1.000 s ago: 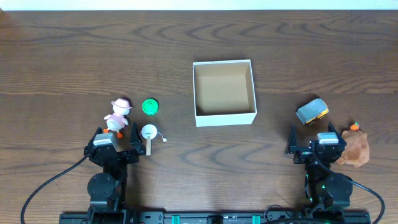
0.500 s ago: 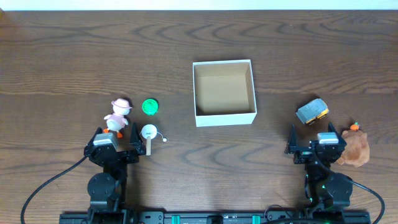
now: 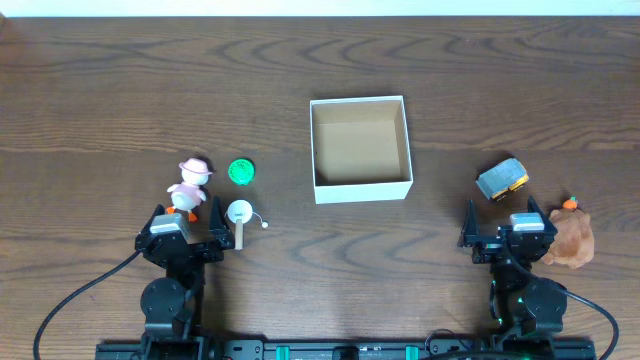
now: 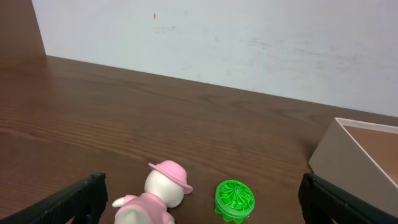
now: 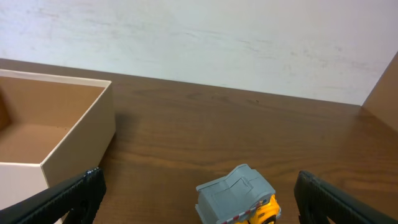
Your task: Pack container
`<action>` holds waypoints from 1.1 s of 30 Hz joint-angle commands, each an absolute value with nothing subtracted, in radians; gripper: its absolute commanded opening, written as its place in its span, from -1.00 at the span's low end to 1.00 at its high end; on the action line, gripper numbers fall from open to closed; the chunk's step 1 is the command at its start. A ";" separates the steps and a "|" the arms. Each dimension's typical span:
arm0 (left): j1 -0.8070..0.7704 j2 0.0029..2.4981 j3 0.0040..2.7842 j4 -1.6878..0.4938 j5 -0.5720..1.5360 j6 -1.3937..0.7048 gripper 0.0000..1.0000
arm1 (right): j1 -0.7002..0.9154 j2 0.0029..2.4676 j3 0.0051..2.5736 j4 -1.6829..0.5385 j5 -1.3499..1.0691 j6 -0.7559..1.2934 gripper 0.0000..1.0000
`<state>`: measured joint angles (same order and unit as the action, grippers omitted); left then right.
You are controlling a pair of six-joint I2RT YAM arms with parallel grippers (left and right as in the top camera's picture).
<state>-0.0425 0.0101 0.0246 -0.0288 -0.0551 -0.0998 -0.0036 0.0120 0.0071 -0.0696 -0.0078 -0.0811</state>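
Container at frame centre on desk, empty, probably so both arms can reach it. Left pincer spread wide, holding nothing, pink duck and green disc just ahead. Right pincer likewise spread, facing toy truck, likely first pick

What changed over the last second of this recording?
Nothing visibly changed. The left gripper and right gripper stay open and empty; the square white-walled cardboard container stays empty, and the pink-hatted duck figure, green ribbed disc and grey-and-yellow toy truck lie where they were.
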 commanded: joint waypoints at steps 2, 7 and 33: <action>-0.038 0.006 0.004 -0.066 -0.060 -0.083 0.96 | -0.012 0.007 0.006 -0.074 -0.004 -0.091 0.98; -0.038 0.006 0.004 -0.066 -0.060 -0.083 0.96 | -0.012 0.007 0.006 -0.070 0.047 -0.128 0.98; -0.038 0.015 0.019 -0.072 -0.033 -0.145 0.96 | -0.012 0.034 0.017 -0.075 0.056 0.074 0.98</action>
